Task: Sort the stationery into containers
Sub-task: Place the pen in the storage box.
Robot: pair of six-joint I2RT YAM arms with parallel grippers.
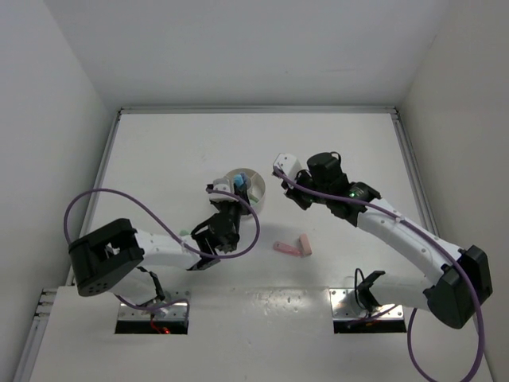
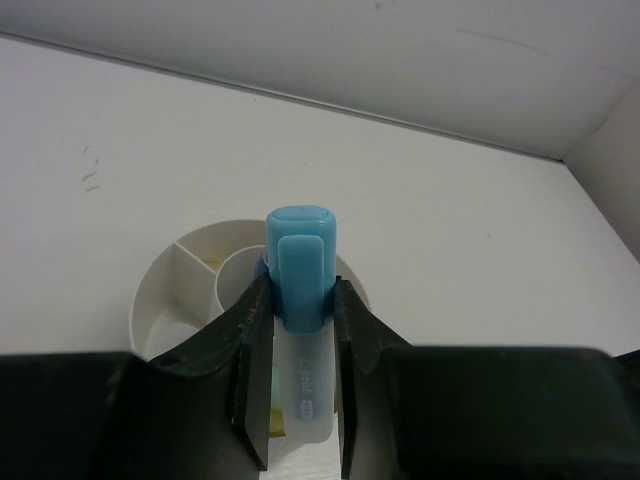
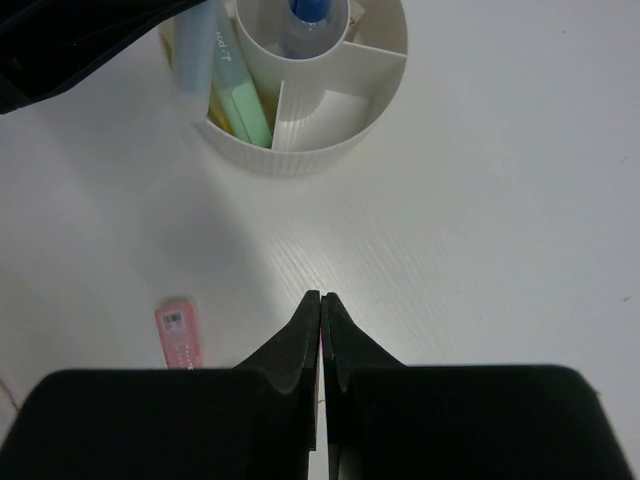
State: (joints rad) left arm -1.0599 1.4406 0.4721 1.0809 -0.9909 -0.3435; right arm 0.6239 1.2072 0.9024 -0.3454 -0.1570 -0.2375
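My left gripper [image 2: 300,300] is shut on a light blue bar with a darker blue cap [image 2: 300,265] and holds it over the near rim of the round white divided dish [image 2: 170,290]. In the top view the left gripper [image 1: 231,196] and the bar [image 1: 239,182] sit at the dish's [image 1: 253,181] left edge. The right wrist view shows the dish [image 3: 330,140] with mint green and yellow bars [image 3: 245,110] in one wedge and a blue piece [image 3: 310,10] in the centre cup. My right gripper [image 3: 321,297] is shut and empty above the table. Two pink bars [image 1: 288,248] lie between the arms.
One pink bar [image 3: 180,335] lies on the table to the lower left of my right fingertips. White walls close the table at the back and both sides [image 1: 111,143]. The left arm's purple cable [image 1: 119,195] loops over the table's left part.
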